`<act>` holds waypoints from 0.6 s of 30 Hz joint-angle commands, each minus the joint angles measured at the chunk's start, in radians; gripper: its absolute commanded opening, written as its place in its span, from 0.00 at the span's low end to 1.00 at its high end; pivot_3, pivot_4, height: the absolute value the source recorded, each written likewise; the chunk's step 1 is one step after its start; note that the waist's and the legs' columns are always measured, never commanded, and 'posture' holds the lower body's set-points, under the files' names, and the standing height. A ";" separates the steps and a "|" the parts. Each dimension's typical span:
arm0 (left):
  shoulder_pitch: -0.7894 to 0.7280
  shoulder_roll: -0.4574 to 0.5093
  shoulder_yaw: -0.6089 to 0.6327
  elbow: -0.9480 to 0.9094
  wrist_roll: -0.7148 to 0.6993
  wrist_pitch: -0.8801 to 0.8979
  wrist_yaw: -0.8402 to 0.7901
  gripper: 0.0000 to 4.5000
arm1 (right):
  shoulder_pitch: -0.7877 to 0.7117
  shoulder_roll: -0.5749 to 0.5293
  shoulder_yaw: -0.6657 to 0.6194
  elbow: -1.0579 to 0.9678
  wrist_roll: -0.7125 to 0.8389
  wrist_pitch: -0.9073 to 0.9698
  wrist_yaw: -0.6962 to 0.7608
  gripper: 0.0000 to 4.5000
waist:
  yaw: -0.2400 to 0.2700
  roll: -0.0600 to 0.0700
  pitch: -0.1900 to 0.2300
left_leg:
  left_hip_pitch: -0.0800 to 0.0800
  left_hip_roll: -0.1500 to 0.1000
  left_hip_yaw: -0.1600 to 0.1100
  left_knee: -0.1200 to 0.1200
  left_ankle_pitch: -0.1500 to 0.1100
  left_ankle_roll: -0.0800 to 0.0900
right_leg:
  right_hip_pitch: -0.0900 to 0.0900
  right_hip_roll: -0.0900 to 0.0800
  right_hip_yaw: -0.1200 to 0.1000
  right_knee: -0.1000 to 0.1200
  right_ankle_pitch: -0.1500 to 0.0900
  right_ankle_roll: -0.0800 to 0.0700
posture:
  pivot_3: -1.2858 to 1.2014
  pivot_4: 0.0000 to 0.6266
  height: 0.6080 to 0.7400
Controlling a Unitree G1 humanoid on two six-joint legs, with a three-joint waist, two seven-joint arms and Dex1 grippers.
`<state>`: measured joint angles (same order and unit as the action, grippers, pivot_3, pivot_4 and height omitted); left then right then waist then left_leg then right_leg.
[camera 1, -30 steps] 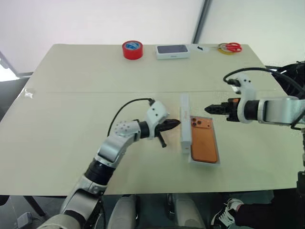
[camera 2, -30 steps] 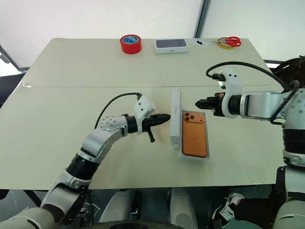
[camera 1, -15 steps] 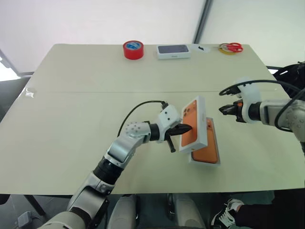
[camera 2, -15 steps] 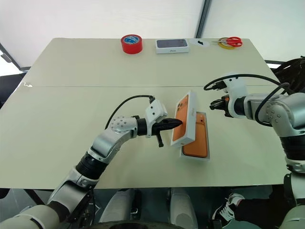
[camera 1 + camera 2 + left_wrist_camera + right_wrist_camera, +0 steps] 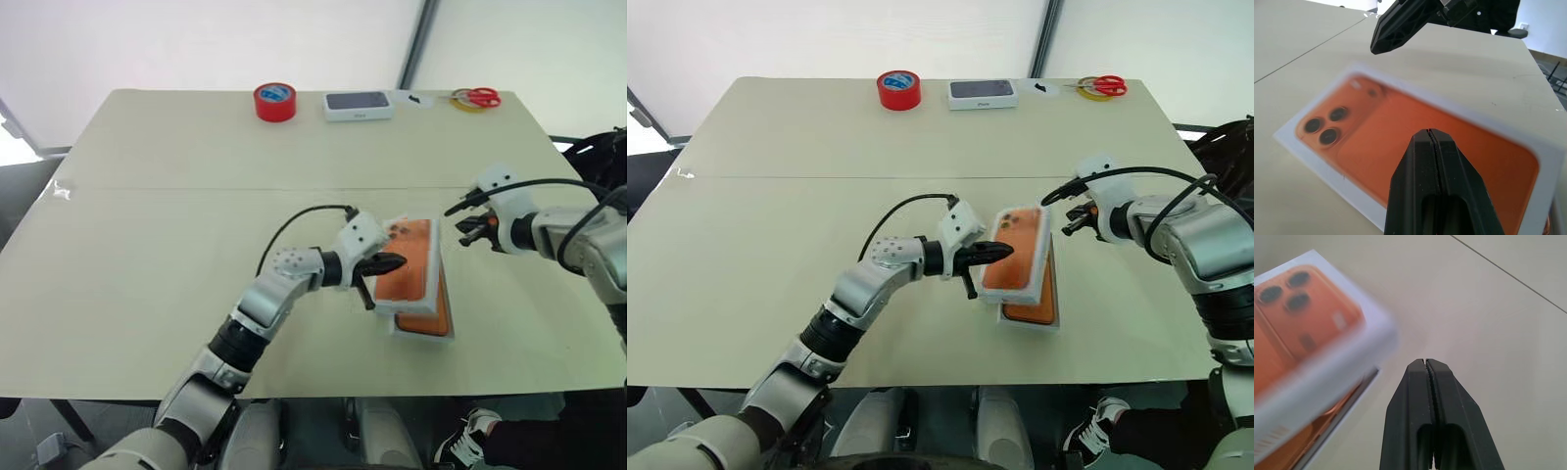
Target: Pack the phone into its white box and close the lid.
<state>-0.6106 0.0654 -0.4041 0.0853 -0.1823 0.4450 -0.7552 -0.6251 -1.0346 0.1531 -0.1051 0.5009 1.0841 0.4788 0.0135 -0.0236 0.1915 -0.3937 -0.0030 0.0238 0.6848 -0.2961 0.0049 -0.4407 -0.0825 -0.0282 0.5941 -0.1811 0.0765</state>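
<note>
The lid (image 5: 1017, 247) with the orange phone picture lies tilted over the white box (image 5: 1031, 320), not pushed down flat. The orange phone (image 5: 1036, 308) peeks out from under it in the box on the tabletop (image 5: 774, 196). The left gripper (image 5: 1004, 252) is pinched closed and touches the lid's top. The right gripper (image 5: 1070, 221) is closed too, empty, just beside the lid's far corner.
</note>
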 commanded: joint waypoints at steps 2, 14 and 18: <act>0.006 0.015 0.062 -0.052 -0.022 0.008 0.019 0.00 | 0.011 -0.010 -0.039 -0.045 -0.052 -0.005 0.030 0.01 | -0.002 0.000 0.000 | 0.001 0.000 0.000 0.000 0.000 0.000 | 0.000 0.000 0.000 0.001 0.000 -0.001 | 0.52 0.24 0.94; -0.017 0.144 0.143 -0.021 0.023 0.103 0.064 0.00 | 0.106 -0.106 0.000 -0.179 -0.142 -0.082 0.220 0.01 | 0.000 0.000 0.000 | 0.001 0.000 0.000 0.000 0.000 0.000 | 0.000 0.000 0.000 0.000 0.000 0.000 | 0.52 0.24 0.94; -0.034 0.121 0.076 0.014 0.034 0.115 0.030 0.00 | 0.135 -0.086 0.009 -0.208 -0.162 -0.088 0.243 0.01 | 0.001 0.000 0.000 | 0.001 0.000 0.000 0.000 0.000 0.000 | 0.001 0.000 0.000 0.001 0.000 0.000 | 0.52 0.24 0.94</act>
<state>-0.6106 0.2042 -0.3035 0.1118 -0.1549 0.5629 -0.7108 -0.4884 -1.1182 0.1772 -0.2807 0.3571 1.0112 0.7139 0.0148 -0.0236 0.1916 -0.3931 -0.0034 0.0239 0.6852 -0.2961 0.0048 -0.4400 -0.0829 -0.0281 0.5946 -0.1810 0.0768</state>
